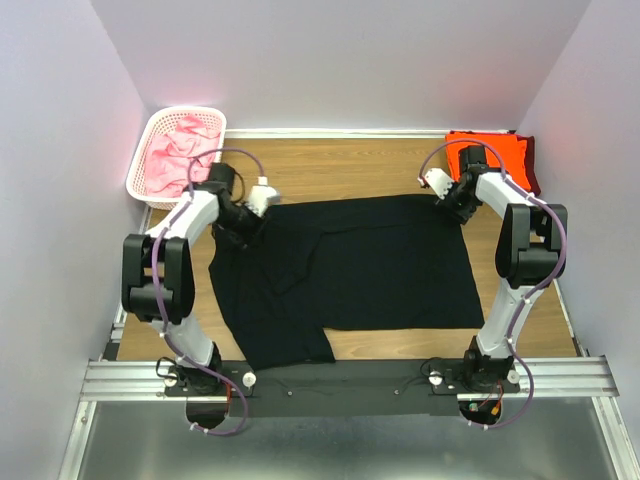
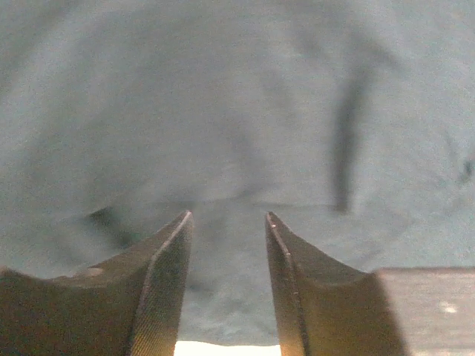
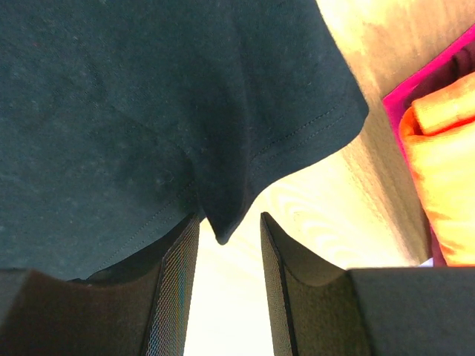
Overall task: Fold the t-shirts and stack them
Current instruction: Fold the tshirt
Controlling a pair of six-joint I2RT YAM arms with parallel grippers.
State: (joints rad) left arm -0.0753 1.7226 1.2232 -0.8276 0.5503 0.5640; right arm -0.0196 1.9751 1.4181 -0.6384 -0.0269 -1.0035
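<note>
Working on the black shirt (image 1: 345, 270), spread across mid-desk (image 1: 350, 165) and creased along its left half, with one flap reaching toward the near edge. Could easily drag the whole cloth askew by closing on one far corner before the other, or by pulling unevenly; would likely bunch those creases and spoil the fold line. Poised at the far-left corner with the left fingers (image 2: 178, 241) set narrowly apart just over the cloth, holding nothing; may pinch two layers, or skim the surface and come away empty. Poised at the far-right corner with the right fingers (image 3: 187, 241) parted about as narrowly, with the hem's tip dipping between them but not clamped; might lose so thin a bite on lifting. Around: a basket (image 1: 143, 160) of pink shirts (image 1: 185, 150) in the far-left corner, not far from the left fingers; an orange shirt (image 1: 490, 155) folded atop a maroon shirt (image 1: 531, 165) just beyond the right fingers. Could clip that stack on a wide outward swing.
</note>
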